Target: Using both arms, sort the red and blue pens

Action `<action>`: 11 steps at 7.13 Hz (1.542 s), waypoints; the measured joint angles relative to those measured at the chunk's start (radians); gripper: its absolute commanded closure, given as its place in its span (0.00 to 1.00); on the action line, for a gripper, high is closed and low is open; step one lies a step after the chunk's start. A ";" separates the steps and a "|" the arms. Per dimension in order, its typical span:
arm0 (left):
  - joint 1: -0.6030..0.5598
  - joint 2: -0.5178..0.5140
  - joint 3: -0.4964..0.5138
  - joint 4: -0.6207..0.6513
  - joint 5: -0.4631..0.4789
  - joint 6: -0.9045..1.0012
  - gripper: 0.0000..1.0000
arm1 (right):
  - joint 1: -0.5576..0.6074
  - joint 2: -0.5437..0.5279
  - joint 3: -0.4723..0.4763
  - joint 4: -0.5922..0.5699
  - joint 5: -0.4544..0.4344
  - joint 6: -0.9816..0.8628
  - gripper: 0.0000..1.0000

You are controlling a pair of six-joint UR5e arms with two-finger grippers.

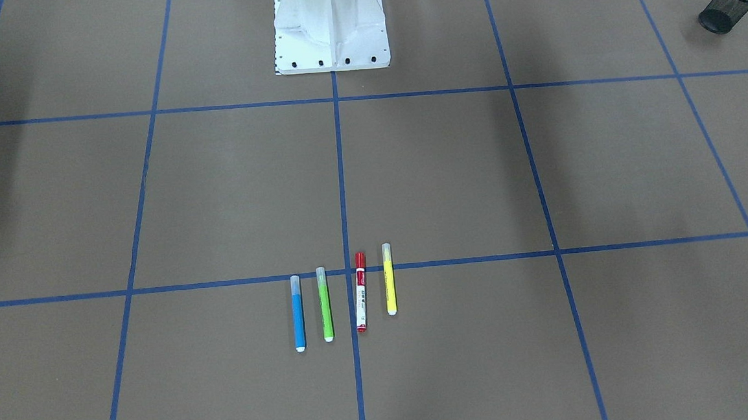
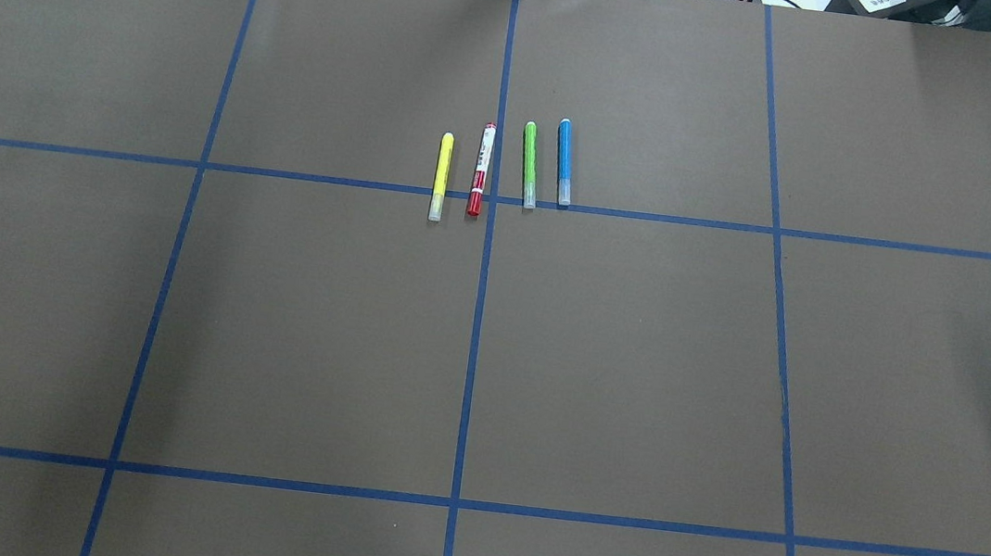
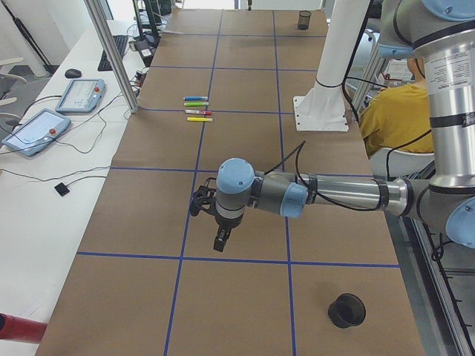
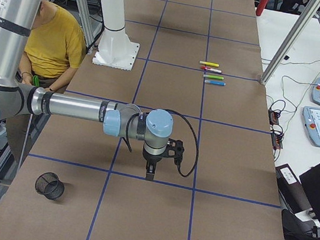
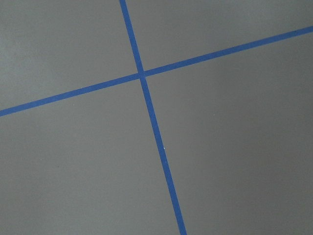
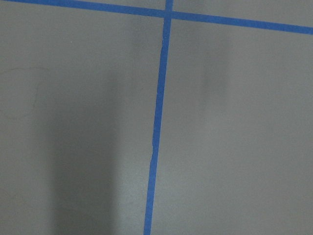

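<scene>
The red marker (image 1: 360,292) (image 2: 481,169) and the blue highlighter (image 1: 298,313) (image 2: 564,162) lie parallel on the brown table near the centre tape line, in a row with two other pens. Both arms hang far from them, over the table's two ends. The near arm in the exterior left view carries my left gripper (image 3: 221,239), pointing down above the paper. My right gripper (image 4: 150,171) hangs the same way in the exterior right view. Whether either is open or shut I cannot tell. Both wrist views show only paper and blue tape.
A green highlighter (image 1: 325,304) lies between the blue and red pens, and a yellow one (image 1: 389,279) beyond the red. A black mesh cup (image 1: 730,3) (image 3: 346,310) stands at the left end, another (image 4: 49,185) at the right end. White pedestal (image 1: 330,27). A seated person (image 4: 52,39) is behind the robot.
</scene>
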 measured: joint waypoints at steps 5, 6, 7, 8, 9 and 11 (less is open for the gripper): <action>0.005 -0.046 -0.035 -0.016 -0.077 -0.043 0.00 | -0.002 0.098 -0.008 0.040 0.020 0.007 0.00; 0.005 -0.051 -0.032 -0.023 -0.114 -0.055 0.00 | -0.002 0.119 -0.014 0.059 0.035 0.007 0.00; 0.005 -0.054 -0.036 -0.037 -0.133 -0.061 0.00 | -0.003 0.141 -0.019 0.074 0.060 0.010 0.00; 0.006 -0.056 -0.041 -0.064 -0.142 -0.073 0.00 | -0.009 0.164 -0.023 0.081 0.094 0.012 0.01; 0.012 -0.062 -0.042 -0.082 -0.144 -0.088 0.00 | -0.026 0.193 -0.025 0.084 0.121 0.013 0.00; 0.028 -0.101 -0.043 -0.090 -0.138 -0.152 0.00 | -0.072 0.243 -0.027 0.087 0.137 0.026 0.01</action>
